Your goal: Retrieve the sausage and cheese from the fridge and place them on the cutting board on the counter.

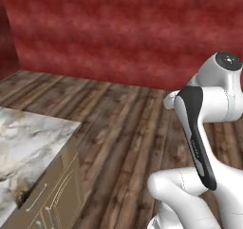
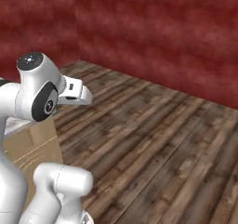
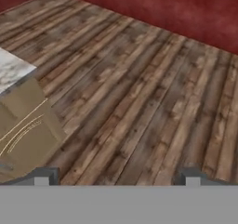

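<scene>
The sausage, the cheese, the fridge and the cutting board are out of view. A corner of the marble counter lies at the left over light wood cabinets, and it appears again as the counter at the left edge of the hand view. My gripper is open, its two fingertips wide apart with nothing between them. It hangs over bare wooden floor, to the right of the counter's corner. The arm is folded high, with the hand pointing toward the red wall.
Brown plank floor stretches ahead to a red wall. Light wood cabinet fronts with thin handles stand under the counter at the left. The cabinet side is close behind the arm.
</scene>
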You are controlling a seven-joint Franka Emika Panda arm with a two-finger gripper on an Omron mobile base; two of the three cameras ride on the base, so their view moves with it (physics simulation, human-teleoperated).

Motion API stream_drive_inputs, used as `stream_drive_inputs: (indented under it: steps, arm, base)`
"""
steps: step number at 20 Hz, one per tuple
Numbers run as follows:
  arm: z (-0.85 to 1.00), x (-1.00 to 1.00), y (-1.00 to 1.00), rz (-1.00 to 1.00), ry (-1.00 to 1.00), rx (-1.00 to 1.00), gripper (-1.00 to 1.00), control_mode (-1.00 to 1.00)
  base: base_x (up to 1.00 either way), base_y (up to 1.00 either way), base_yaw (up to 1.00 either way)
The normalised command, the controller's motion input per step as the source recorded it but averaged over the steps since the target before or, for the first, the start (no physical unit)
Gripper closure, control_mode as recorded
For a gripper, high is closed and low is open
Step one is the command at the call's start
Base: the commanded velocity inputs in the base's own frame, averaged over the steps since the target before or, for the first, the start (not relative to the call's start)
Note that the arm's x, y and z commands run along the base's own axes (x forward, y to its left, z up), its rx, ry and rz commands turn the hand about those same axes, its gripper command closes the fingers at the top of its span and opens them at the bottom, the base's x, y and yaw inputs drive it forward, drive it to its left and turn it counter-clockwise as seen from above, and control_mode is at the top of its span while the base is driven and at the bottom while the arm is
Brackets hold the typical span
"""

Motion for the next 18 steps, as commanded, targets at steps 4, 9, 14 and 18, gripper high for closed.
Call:
stream_drive_inputs:
  steps: [4,9,14,18]
  arm:
    - [0.00,0.00,0.00,0.00,0.00,0.00,-1.00,1.00]
    - [0.00,0.00,0.00,0.00,0.00,0.00,-1.00,1.00]
    - [0.00,0.00,0.00,0.00,0.00,0.00,-1.00,1.00]
    - [0.00,0.00,0.00,0.00,0.00,0.00,-1.00,1.00]
  base:
    - [0.95,-0.89,-0.37]
    - [0.96,-0.88,-0.37]
    - [1.00,-0.64,-0.31]
    - [1.00,-0.54,-0.31]
